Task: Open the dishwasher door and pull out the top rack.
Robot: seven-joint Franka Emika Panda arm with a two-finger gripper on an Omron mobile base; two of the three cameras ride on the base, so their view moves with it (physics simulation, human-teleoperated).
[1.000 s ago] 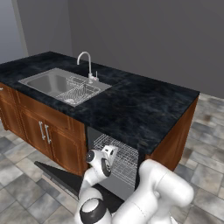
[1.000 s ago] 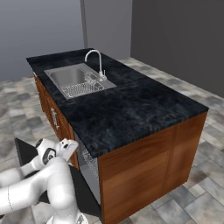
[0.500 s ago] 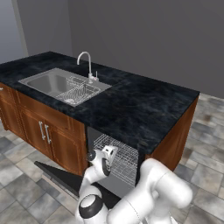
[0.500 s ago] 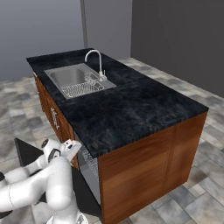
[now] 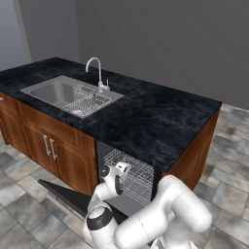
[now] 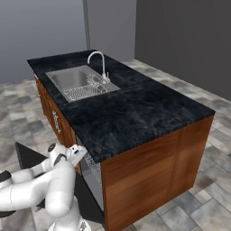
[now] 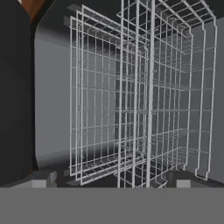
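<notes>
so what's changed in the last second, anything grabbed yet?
Barely anything. The gripper has moved in closer to the front of the top rack, fingers open, nothing grabbed. The arm's lower joints shifted slightly. The dishwasher door is still folded down, and the rack looks no further out.

no readable text, labels or numbers (seemingly none anywhere)

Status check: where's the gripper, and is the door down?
Gripper open, at the top rack, not gripping. Door down flat. Rack in the cavity. Nothing in the way.
</notes>
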